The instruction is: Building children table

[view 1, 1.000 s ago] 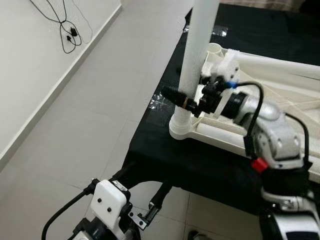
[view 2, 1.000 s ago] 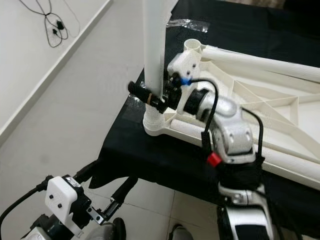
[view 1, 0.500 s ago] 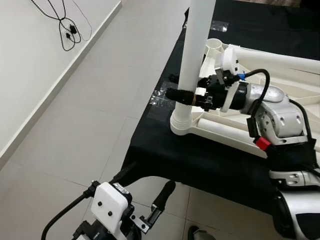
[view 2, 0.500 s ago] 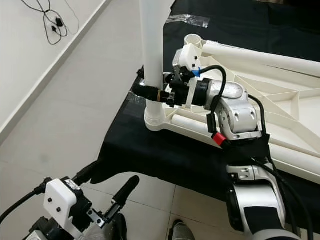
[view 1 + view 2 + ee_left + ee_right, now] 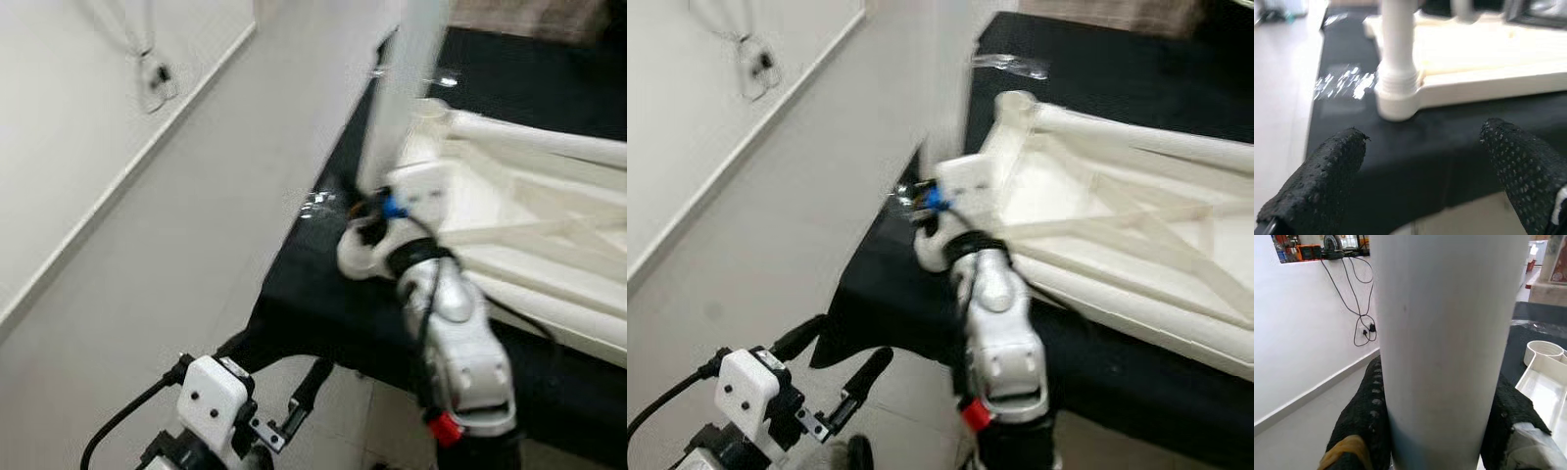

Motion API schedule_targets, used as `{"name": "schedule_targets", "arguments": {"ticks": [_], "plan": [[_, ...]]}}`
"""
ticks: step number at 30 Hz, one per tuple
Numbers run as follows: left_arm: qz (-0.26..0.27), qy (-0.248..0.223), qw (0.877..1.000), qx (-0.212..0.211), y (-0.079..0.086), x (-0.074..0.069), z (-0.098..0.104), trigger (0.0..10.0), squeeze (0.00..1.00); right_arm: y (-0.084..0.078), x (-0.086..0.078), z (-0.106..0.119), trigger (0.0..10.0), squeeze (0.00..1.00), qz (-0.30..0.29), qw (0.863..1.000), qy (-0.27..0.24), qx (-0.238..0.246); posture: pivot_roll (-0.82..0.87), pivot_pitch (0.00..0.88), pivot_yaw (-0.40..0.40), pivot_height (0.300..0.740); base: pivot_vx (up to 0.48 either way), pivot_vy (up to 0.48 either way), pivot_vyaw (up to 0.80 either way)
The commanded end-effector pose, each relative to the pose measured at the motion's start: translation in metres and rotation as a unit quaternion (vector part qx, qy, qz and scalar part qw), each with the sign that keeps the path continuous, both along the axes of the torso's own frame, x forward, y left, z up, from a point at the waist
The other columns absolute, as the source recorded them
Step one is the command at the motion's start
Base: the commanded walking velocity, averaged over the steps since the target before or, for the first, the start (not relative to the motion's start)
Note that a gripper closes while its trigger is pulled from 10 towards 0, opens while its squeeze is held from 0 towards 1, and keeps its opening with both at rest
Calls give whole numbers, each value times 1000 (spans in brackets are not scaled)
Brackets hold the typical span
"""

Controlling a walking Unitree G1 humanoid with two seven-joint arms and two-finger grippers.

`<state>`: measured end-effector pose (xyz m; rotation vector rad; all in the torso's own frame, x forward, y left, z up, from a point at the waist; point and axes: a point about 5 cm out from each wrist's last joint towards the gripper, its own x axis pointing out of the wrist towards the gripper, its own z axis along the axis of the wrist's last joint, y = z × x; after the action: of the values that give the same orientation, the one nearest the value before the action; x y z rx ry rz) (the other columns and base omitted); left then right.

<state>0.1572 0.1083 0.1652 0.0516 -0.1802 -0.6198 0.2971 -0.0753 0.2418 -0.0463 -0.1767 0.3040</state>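
Right end effector (image 5: 1437, 440): black fingers clamped around the white table leg (image 5: 1449, 347), which stands upright in the corner socket (image 5: 1396, 100) of the upturned children's table frame (image 5: 1117, 225) on the black tabletop (image 5: 1415, 142).

Left end effector (image 5: 1422, 176): spread wide, empty, below the socket.

Step judged: seating the leg; next calls for twisting it tight.

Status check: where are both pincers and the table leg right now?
Right pincer clamped on upright white leg. Left pincer open, low, clear of table frame. Nothing obstructing.
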Motion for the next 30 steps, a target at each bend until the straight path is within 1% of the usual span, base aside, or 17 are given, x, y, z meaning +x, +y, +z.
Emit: {"name": "schedule_targets", "arguments": {"ticks": [1, 2, 3, 6, 7, 8, 11, 12, 14, 15, 18, 19, 21, 22, 24, 26, 30], "plan": [[0, 16, 1000, 3, 1, 1, -9, 10000, 0, 2, 12, -41, 10000, 0, 0, 994, 108, -3, 58, 218, 19, 740, 0, 0, 0], [0, 16, 1000, 3, 1, 1, -9, 10000, 0, 2, 12, -41, 10000, 0, 0, 994, 108, -3, 58, 218, 19, 740, 0, 0, 0], [5, 15, 1000, 4, 2, 4, -10, 10000, 0, 5, 16, -36, 10000, 1000, 30, 994, 99, 27, 56, 199, 10, 740, 0, 0, 0], [21, 18, 1000, 4, 5, 12, -14, 10000, 0, 6, 18, -26, 10000, 1000, 67, 993, 74, 69, 48, 178, 13, 740, 0, 0, 0], [29, 21, 999, 3, 7, 15, -16, 10000, 0, 4, 17, -22, 10000, 953, 79, 992, 62, 79, 47, 176, 14, 740, 0, 0, 0], [38, 27, 999, 2, 10, 18, -17, 10000, 0, -5, 15, -20, 10000, 953, 77, 993, 52, 79, 46, 166, 17, 740, 0, 0, 0], [44, 30, 999, 1, 12, 20, -19, 10000, 0, -11, 13, -19, 10000, 969, 74, 993, 46, 78, 46, 164, 17, 740, 0, 0, 0], [50, 32, 998, -1, 14, 22, -20, 10000, 0, -22, 7, -19, 10000, 973, 89, 993, 33, 67, 38, 155, 24, 740, 0, 0, 0], [65, 38, 997, 1, 21, 31, -24, 10000, 0, -48, -16, -23, 10000, 976, 181, 982, 27, 53, 16, 137, 39, 740, 0, 0, 0], [65, 38, 997, 1, 21, 31, -24, 10000, 0, -48, -16, -23, 10000, 976, 181, 982, 27, 53, 16, 137, 39, 740, 0, 0, 0], [65, 33, 997, 4, 22, 36, -25, 10000, 0, -68, -33, -31, 10000, 918, 228, 972, 47, 28, 6, 125, 48, 740, 0, 0, 0], [65, 33, 997, 4, 23, 38, -26, 10000, 0, -71, -37, -33, 10000, 443, 241, 969, 50, 15, 5, 122, 50, 740, 0, 0, 0], [65, 32, 997, 6, 24, 39, -26, 10000, 0, -75, -38, -35, 10000, 443, 242, 969, 53, 5, 1, 113, 60, 740, 0, 0, 0], [64, 31, 997, 7, 24, 41, -26, 10000, 0, -82, -39, -37, 10000, 0, 241, 969, 54, -5, -1, 106, 64, 740, 0, 0, 0], [61, 30, 998, 10, 25, 42, -26, 10000, 0, -91, -40, -38, 10000, 0, 232, 971, 54, -18, 0, 105, 68, 740, 0, 0, 0], [63, 34, 997, 19, 26, 45, -28, 10000, 0, -113, -40, -36, 10000, 0, 199, 979, 49, -9, -2, 94, 74, 740, 0, 0, 0], [73, 41, 996, 28, 28, 50, -31, 10000, 0, -127, -37, -41, 10000, 0, 154, 987, 50, -3, -13, 84, 79, 740, 0, 0, 0]]}}
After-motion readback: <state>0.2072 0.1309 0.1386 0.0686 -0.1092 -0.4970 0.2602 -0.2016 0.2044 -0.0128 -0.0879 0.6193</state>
